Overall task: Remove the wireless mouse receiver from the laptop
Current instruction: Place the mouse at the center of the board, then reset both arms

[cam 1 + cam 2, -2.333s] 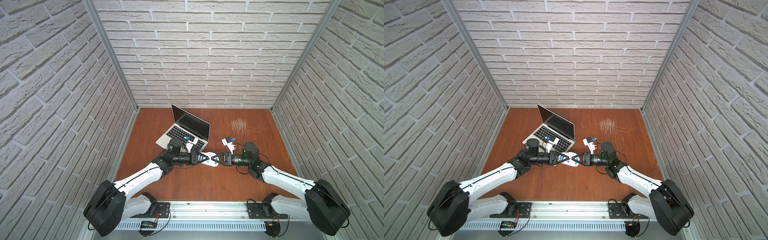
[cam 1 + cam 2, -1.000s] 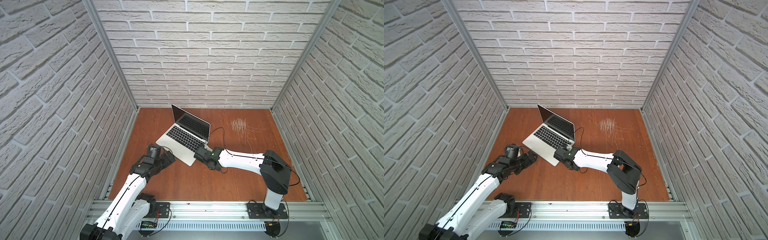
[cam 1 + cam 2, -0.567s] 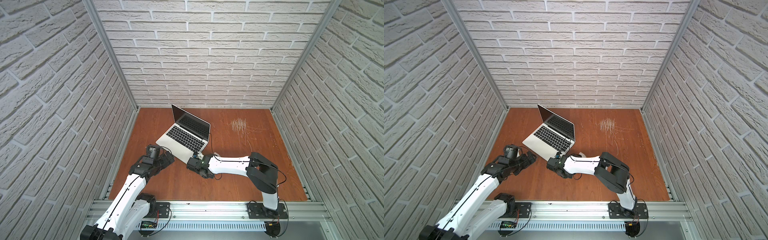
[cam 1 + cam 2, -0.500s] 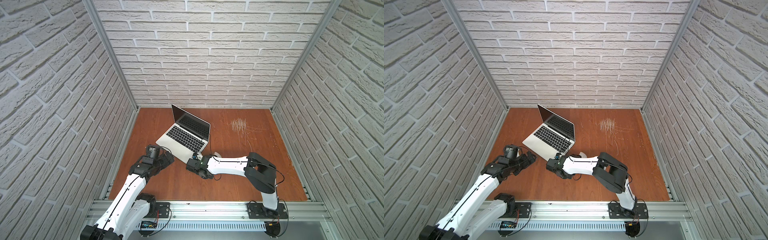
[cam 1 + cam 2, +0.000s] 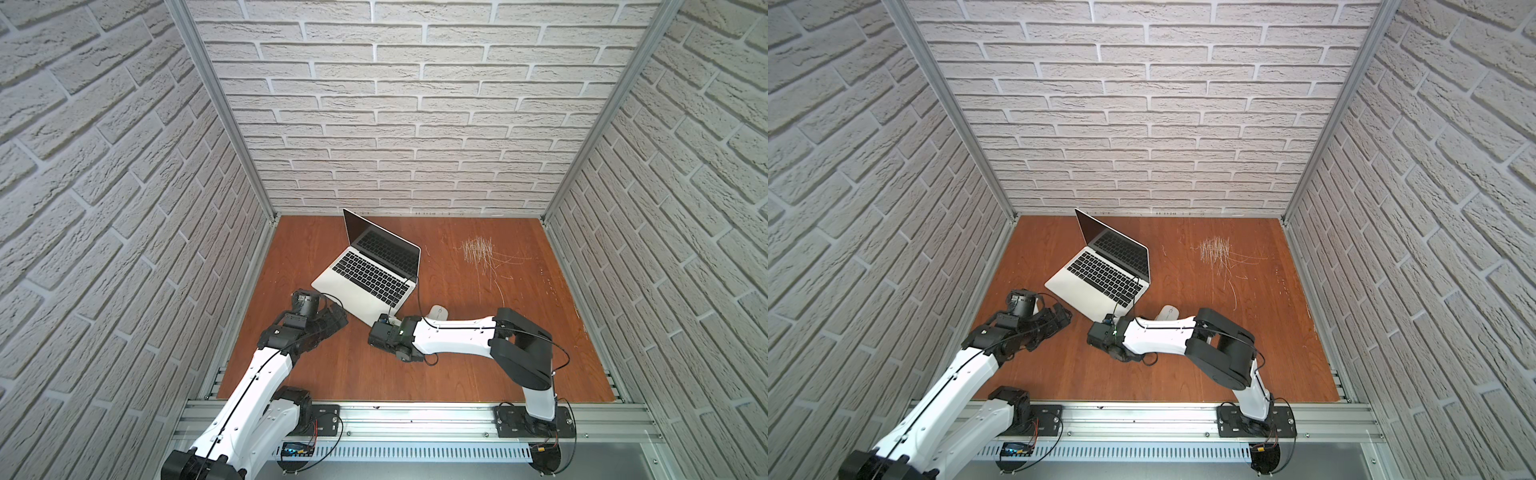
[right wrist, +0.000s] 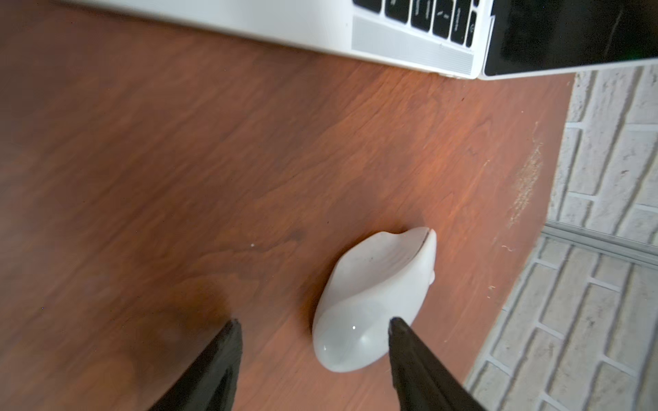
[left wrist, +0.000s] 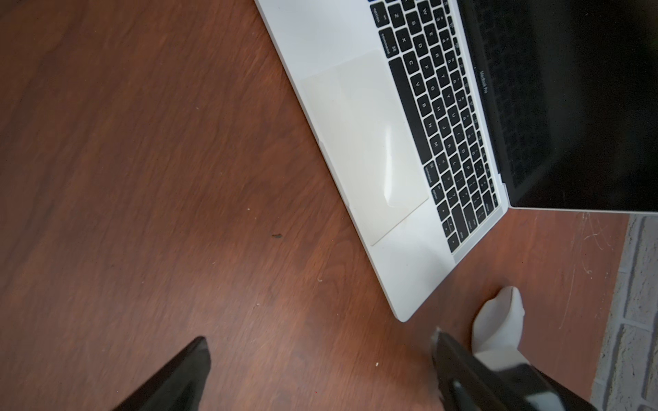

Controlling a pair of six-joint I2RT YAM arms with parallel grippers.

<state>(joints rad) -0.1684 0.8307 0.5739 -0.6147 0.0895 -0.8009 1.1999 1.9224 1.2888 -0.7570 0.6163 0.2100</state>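
Observation:
The laptop (image 5: 370,272) (image 5: 1100,272) stands open at the back left of the wooden table, angled, with its screen dark. It also shows in the left wrist view (image 7: 356,124) and the right wrist view (image 6: 320,21). The wireless mouse receiver shows in no view. My left gripper (image 7: 319,338) hovers open over bare wood just off the laptop's front edge, seen from above (image 5: 334,320). My right gripper (image 6: 313,321) is open with nothing between its fingers. One fingertip (image 6: 395,323) overlaps the near end of the white mouse (image 6: 374,302).
The white mouse (image 5: 438,311) (image 5: 1169,312) lies right of the laptop's near corner, partly behind my right forearm (image 5: 453,336). Pale scratch marks (image 5: 478,249) cover the table's back right. Brick walls close three sides, and a metal rail (image 5: 415,419) runs along the front.
My right wrist has come down toward the table and turned. The mouse now shows behind the forearm. The left arm has moved back to the left and lower, and its gripper has opened.

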